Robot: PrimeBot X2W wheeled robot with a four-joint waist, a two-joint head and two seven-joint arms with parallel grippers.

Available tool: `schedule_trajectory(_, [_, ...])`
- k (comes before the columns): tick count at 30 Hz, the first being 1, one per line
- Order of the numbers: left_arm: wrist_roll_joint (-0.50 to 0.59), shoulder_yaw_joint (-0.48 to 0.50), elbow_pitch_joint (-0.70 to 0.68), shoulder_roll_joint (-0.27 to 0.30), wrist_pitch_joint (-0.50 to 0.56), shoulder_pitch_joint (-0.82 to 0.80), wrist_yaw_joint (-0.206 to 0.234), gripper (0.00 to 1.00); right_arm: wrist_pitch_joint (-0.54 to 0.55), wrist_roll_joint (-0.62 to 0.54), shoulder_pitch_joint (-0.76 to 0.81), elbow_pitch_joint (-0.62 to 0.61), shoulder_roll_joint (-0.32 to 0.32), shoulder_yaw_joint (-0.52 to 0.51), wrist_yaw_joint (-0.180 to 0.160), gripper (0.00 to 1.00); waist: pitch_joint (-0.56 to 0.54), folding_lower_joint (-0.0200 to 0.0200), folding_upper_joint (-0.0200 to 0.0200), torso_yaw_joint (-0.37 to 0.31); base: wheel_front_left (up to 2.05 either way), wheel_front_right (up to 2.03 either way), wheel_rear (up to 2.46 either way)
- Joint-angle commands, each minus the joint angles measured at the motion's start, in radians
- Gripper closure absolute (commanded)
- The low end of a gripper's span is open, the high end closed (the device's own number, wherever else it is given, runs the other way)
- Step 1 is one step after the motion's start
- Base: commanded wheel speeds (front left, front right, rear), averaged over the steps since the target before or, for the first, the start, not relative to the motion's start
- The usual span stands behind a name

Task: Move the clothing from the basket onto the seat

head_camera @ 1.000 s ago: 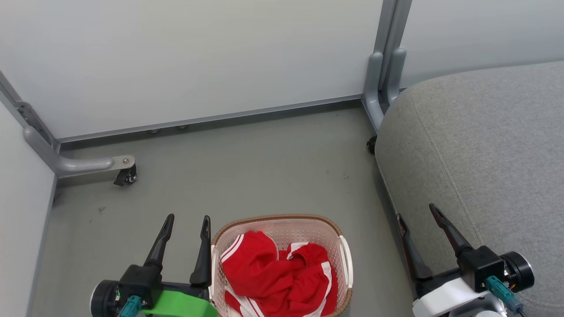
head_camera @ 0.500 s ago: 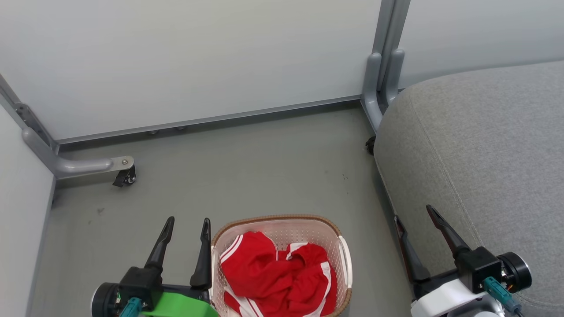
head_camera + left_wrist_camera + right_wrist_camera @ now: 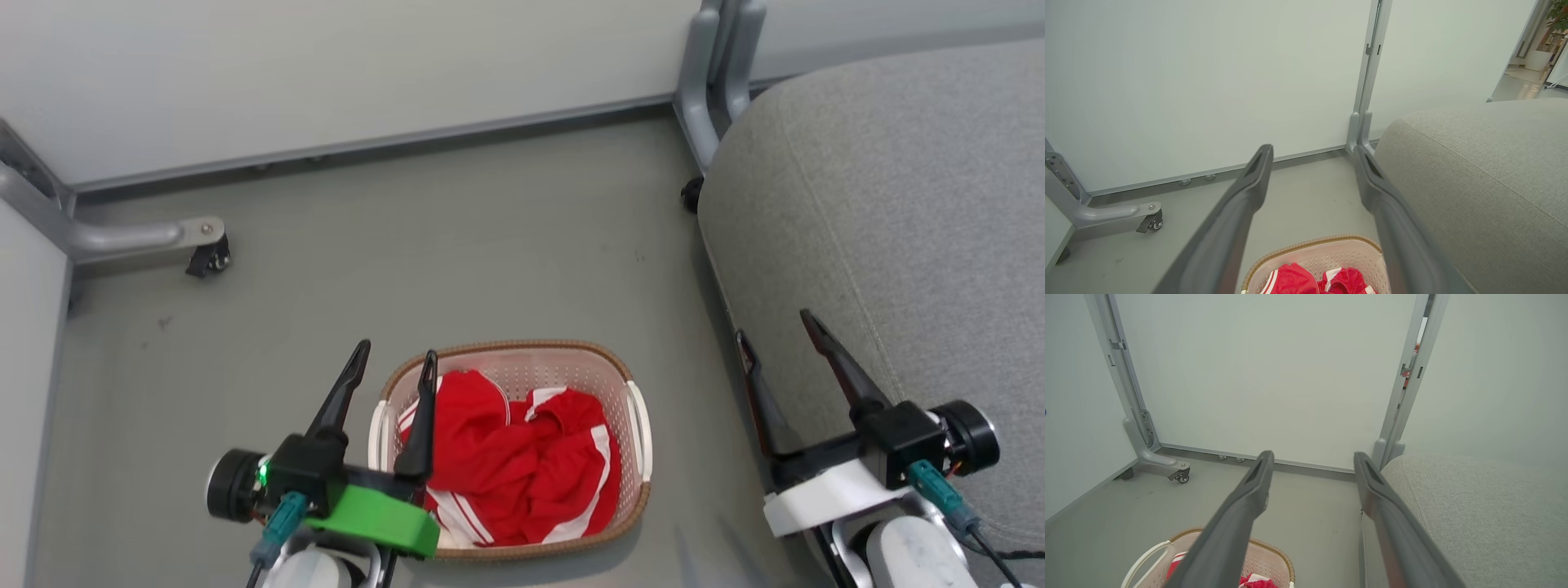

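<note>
Clothing point(image 3: 506, 465), red with white stripes, lies bunched up in the basket point(image 3: 522, 353) on the floor point(image 3: 449, 245), at the lower middle of the head view. The left gripper point(image 3: 397, 349) is at the basket's left edge, fingers spread wide, holding nothing. The right gripper point(image 3: 771, 323) is at the lower right, by the edge of the big grey seat point(image 3: 898, 204), fingers spread too, holding nothing.
</note>
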Motion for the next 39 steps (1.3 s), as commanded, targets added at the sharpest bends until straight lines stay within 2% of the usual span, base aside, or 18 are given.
schedule_trajectory(1, [0.012,-0.009,0.000,0.005,-0.001,-0.043,0.001,0.00,-0.004,-0.007,-0.028,-0.010,-0.010,-0.006,0.000,0.00,0.164,-0.0001,0.0018,-0.010,0.00,0.00,0.00])
schedule_trajectory(9, [0.056,-0.099,0.053,0.006,-0.001,-0.249,-0.018,0.00,-0.003,0.007,-0.145,-0.049,-0.032,-0.045,0.000,0.00,0.416,-0.0001,0.0018,0.002,0.00,0.00,0.00])
schedule_trajectory(14, [0.135,-0.151,0.167,0.011,-0.001,-0.393,-0.041,0.00,-0.003,0.019,-0.219,-0.068,-0.036,-0.052,0.000,0.00,0.546,-0.0001,0.0018,-0.008,0.00,0.00,0.00])
schedule_trajectory(19, [0.188,-0.210,0.294,0.050,-0.001,-0.523,-0.052,0.00,-0.003,0.021,-0.294,-0.086,-0.031,-0.035,0.000,0.00,0.650,-0.0001,0.0018,-0.040,0.00,0.00,0.00])
schedule_trajectory(27, [0.216,-0.325,0.484,0.107,-0.001,-0.686,-0.059,0.00,-0.003,0.038,-0.373,-0.125,-0.011,0.003,0.000,0.00,0.760,-0.0001,0.0018,-0.107,0.00,0.00,0.00])
schedule_trajectory(35, [0.228,-0.506,0.659,0.129,-0.001,-0.822,-0.059,0.00,-0.003,0.052,-0.393,-0.173,-0.003,0.028,0.000,0.00,0.844,-0.0001,0.0018,-0.142,0.00,0.00,0.00])
schedule_trajectory(38, [0.243,-0.532,0.746,0.127,-0.001,-0.872,-0.058,0.00,-0.003,0.071,-0.403,-0.185,-0.001,0.049,0.000,0.00,0.872,-0.0001,0.0018,-0.150,0.00,0.00,0.00])
schedule_trajectory(39, [0.250,-0.536,0.780,0.122,-0.001,-0.887,-0.045,0.00,-0.003,0.077,-0.405,-0.187,-0.001,0.054,0.000,0.00,0.879,-0.0001,0.0018,-0.152,0.00,0.00,0.00])
